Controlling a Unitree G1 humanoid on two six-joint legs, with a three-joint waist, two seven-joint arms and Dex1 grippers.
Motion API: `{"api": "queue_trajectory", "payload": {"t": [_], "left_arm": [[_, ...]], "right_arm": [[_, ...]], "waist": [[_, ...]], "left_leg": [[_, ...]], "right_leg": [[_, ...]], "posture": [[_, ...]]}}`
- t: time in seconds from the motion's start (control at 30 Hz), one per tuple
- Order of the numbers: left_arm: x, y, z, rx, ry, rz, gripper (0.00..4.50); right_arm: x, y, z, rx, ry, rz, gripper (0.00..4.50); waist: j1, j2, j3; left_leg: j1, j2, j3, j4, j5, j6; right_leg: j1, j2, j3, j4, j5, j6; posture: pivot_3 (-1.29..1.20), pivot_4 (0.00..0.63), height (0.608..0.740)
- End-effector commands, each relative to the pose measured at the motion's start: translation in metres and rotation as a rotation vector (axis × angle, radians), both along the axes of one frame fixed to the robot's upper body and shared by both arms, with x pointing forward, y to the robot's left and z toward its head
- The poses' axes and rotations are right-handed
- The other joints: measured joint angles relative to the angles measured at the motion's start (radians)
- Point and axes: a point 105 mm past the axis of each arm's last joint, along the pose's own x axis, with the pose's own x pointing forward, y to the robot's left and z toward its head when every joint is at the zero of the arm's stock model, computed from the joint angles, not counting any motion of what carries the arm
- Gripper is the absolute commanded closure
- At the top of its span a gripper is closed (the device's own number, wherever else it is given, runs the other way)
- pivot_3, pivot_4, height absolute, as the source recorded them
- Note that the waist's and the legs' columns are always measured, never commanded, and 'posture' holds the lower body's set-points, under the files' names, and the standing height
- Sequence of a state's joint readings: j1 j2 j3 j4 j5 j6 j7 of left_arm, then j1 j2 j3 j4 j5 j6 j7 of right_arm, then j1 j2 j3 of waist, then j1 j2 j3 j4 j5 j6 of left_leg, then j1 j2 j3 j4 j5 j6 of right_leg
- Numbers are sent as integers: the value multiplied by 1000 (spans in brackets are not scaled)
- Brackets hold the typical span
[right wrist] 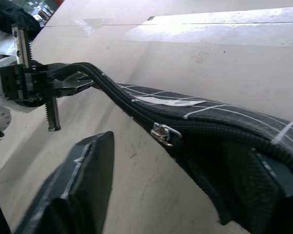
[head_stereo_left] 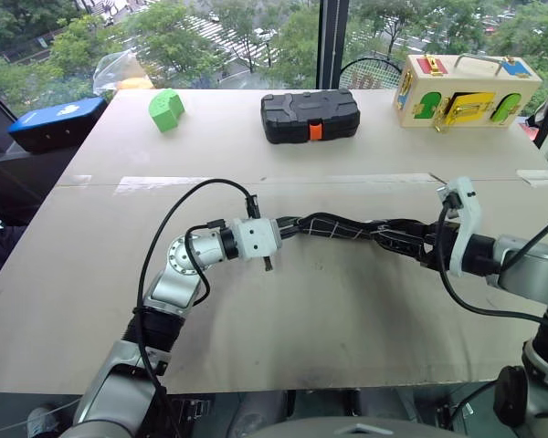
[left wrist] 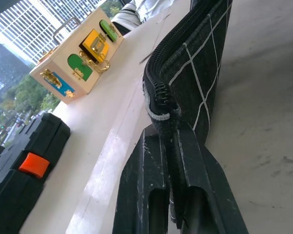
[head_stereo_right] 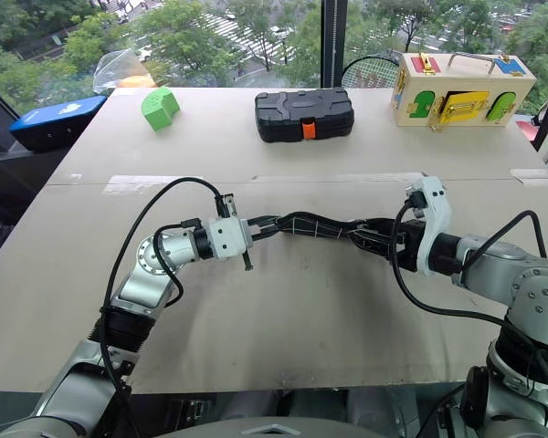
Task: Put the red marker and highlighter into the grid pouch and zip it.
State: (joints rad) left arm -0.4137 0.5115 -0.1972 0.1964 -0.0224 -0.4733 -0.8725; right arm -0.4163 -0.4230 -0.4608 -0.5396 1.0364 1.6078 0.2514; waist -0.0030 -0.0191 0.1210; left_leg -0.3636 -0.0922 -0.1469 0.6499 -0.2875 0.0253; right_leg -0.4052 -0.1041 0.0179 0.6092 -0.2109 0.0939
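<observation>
The grid pouch [head_stereo_left: 342, 228] hangs above the table [head_stereo_left: 301, 319], its white label [right wrist: 165, 101] unreadable. The left gripper [left wrist: 172, 146] pinches one end; the right gripper [right wrist: 185, 165] is spread around the other.

The setting looks like a robot test space in a high office building. A plain work table [head_stereo_left: 283, 310] stands against tall windows [head_stereo_left: 247, 36] overlooking treetops and streets far below. Practice props line its far edge: a wooden latch box [head_stereo_left: 463, 91], a black plastic case [head_stereo_left: 310, 116], a green block [head_stereo_left: 166, 109].
</observation>
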Motion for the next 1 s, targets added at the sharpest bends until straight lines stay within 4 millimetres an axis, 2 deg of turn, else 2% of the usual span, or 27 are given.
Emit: {"api": "queue_trajectory", "payload": {"t": [0.03,0.1,0.17,0.57,0.9,1.0], "left_arm": [[-2,0,11,-13,-38,-8,4500],[-2,0,11,-13,-36,-8,4500],[-2,0,11,-14,-36,-8,4500],[-1,1,10,-10,-34,-1,4500],[2,5,9,-2,-45,26,4500],[3,6,7,1,-48,34,4500]], "right_arm": [[-2,-1,10,34,-33,1,2687],[-3,-1,10,45,-31,6,3753],[-4,-1,9,44,-28,6,4422],[-8,-5,12,3,-35,4,4422],[-3,-44,25,-361,-145,-189,4422],[-4,-66,24,-532,-147,-270,4422]], "waist": [[0,0,0],[0,0,0],[0,0,0],[0,0,0],[3,0,0],[5,0,0]], "left_leg": [[0,0,0,0,0,0],[0,0,0,0,0,0],[0,0,0,0,0,0],[0,0,0,0,0,0],[0,0,0,0,0,0],[0,0,0,0,0,0]], "right_leg": [[0,0,0,0,0,0],[0,0,0,0,0,0],[0,0,0,0,0,0],[0,0,0,0,0,0],[0,0,0,0,0,0],[1,0,0,0,0,0]], "posture": [[0,150,740],[0,150,740],[0,150,740],[0,150,740],[0,150,740],[0,150,740]]}}
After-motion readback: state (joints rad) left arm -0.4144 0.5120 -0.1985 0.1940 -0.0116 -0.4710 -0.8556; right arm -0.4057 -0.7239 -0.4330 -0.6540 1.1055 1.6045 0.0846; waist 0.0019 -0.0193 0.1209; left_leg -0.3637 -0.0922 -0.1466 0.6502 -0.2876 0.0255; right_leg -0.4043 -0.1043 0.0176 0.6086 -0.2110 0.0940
